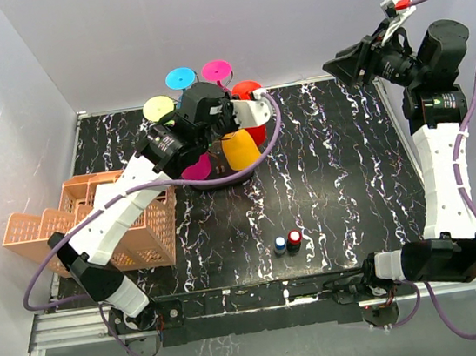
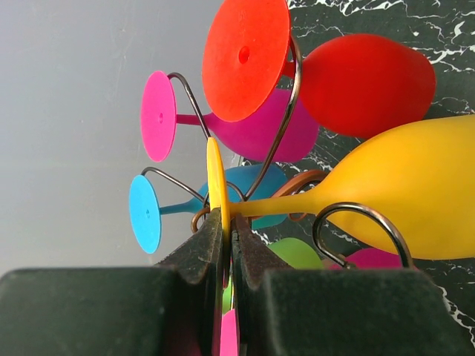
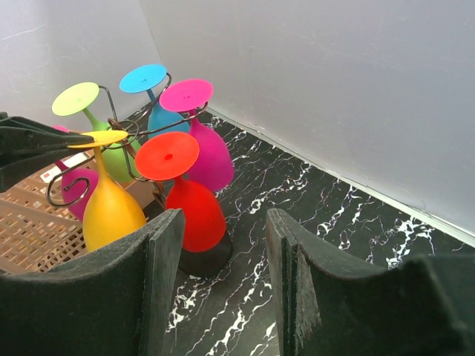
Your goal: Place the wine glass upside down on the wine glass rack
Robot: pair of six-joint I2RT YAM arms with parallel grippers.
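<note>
We see left hand point(image 2: 227, 222) pinching yellow wine glass point(image 2: 401, 193) by its foot. The stem seems barely inside the wine glass rack point(image 2: 361, 213) hook. Early release could knock red wine glass point(image 2: 364, 81). Right hand point(image 3: 223, 222) spread, empty.

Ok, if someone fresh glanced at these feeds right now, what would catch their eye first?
First, the bright glasses hanging upside down on the wine glass rack at the far middle of the table. Next, the left gripper, shut on the foot of the yellow wine glass right at that rack. The right gripper is open, raised off to the right.
</note>
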